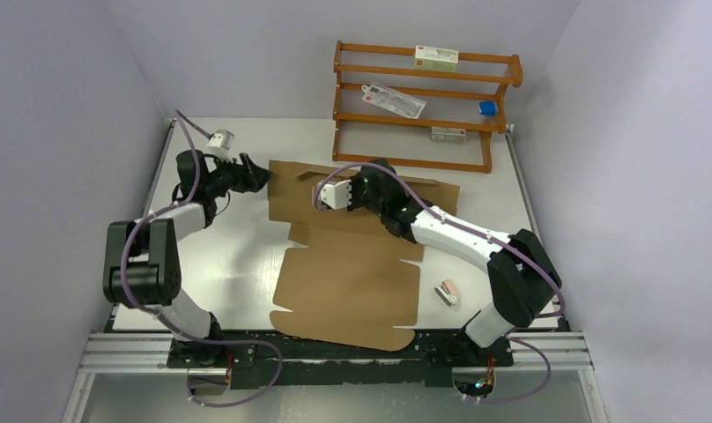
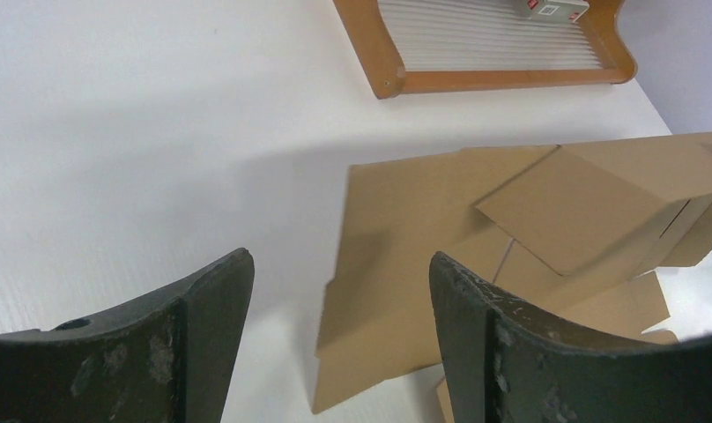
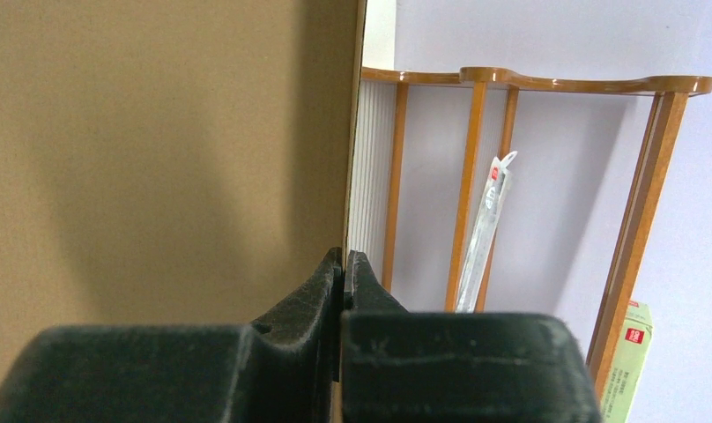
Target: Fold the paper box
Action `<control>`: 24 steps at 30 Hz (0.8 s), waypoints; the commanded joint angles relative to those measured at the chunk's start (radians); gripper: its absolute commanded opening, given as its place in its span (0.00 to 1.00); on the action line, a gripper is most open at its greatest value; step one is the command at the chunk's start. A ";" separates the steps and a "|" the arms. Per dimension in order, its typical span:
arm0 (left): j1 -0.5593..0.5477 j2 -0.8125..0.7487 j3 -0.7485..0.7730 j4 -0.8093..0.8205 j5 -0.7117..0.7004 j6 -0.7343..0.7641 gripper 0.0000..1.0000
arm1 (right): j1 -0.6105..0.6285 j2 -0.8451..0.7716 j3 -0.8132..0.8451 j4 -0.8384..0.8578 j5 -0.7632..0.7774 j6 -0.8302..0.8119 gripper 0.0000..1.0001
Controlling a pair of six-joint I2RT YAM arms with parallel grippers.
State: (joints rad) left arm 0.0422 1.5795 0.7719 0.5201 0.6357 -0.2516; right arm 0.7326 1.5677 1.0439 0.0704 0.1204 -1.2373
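On the left, the black and white left arm [image 1: 150, 256] reaches over the white tabletop [image 1: 229, 264] toward the far left corner of the paper box [image 1: 348, 286], a plain brown die-cut sheet of corrugated cardboard with flaps and slits. The left jaws stand open and hold nothing. In the left wrist view bare tabletop and a broad stretch of the cardboard show between and beyond them, so they are near the sheet but apart from it.

The sheet lies in the middle of the tabletop, running from the near edge, between the two arm bases, toward the far side. Its wide near panel lies flat and unfolded. In the far part the whole panel is raised and tilted off the tabletop.

The right arm [image 1: 458, 233] comes in from the right to that far part. The right jaws are closed on the thin edge of a cardboard flap, which stands upright in the right wrist view.

I judge the folding to be at an early stage. The far panel is lifted and held up like a wall, but there is no box shape. Nearly every crease, side wall and tuck is left to do.

Further right, a small pink and white object [image 1: 448, 293] lies on the tabletop, apart from the sheet. An orange-brown wooden rack [image 3: 641, 229] holding small packets stands at the far side.
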 commanded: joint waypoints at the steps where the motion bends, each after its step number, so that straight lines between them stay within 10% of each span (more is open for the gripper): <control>1: 0.043 0.098 0.087 0.044 0.189 -0.013 0.77 | 0.008 -0.008 0.012 -0.012 0.010 -0.031 0.00; 11: 0.052 0.251 0.171 0.130 0.366 -0.039 0.68 | 0.013 0.001 0.025 -0.020 0.000 -0.035 0.00; 19: 0.041 0.227 0.122 0.282 0.444 -0.133 0.23 | 0.015 0.004 0.029 -0.022 0.005 -0.036 0.00; 24: 0.002 0.092 0.066 0.182 0.390 -0.032 0.15 | 0.017 0.010 0.034 -0.012 0.018 -0.032 0.00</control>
State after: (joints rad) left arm 0.0784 1.7924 0.8688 0.7040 1.0138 -0.3622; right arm 0.7372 1.5688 1.0492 0.0555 0.1295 -1.2430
